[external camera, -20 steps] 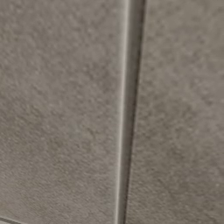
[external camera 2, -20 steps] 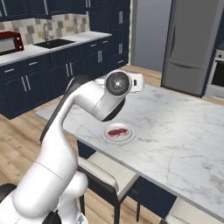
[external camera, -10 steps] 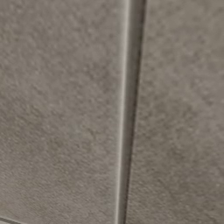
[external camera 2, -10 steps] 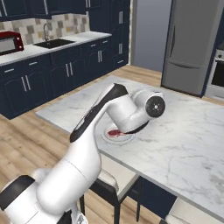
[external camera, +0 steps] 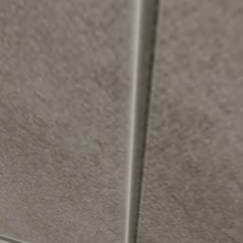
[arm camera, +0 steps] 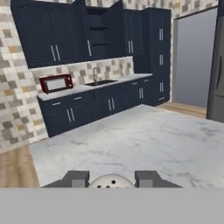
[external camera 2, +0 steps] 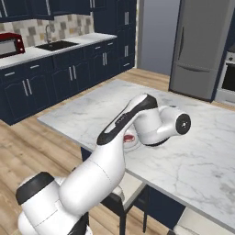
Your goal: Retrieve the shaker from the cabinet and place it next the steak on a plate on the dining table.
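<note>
Nearest in the hand view, fingers point(arm camera: 112, 179) closed on the shaker point(arm camera: 110, 182) — its pale domed cap with small dark holes sits between the two grey tips, touching both. Beyond them, a white marble counter point(arm camera: 144, 144) spreading out below, bare where seen from the hand. Farther back, navy base cabinets along the wall, a red microwave point(arm camera: 56, 82) on their worktop, then a sink with faucet point(arm camera: 95, 74). Above the sink, the cabinet point(arm camera: 99, 30) standing open, shelves showing — doors swung to either side.

From the right base view, arm bent over the counter point(external camera 2: 202, 156), wrist point(external camera 2: 176, 124) low above the marble. Just left of the wrist, a white plate point(external camera 2: 130, 140) with the red steak point(external camera 2: 129, 137), partly hidden behind the forearm. Shaker itself hidden by the hand in this view. At the far side, a steel fridge point(external camera 2: 202, 46).

Left base view: a flat grey surface point(external camera: 71, 118) with one vertical seam, too close to identify.
</note>
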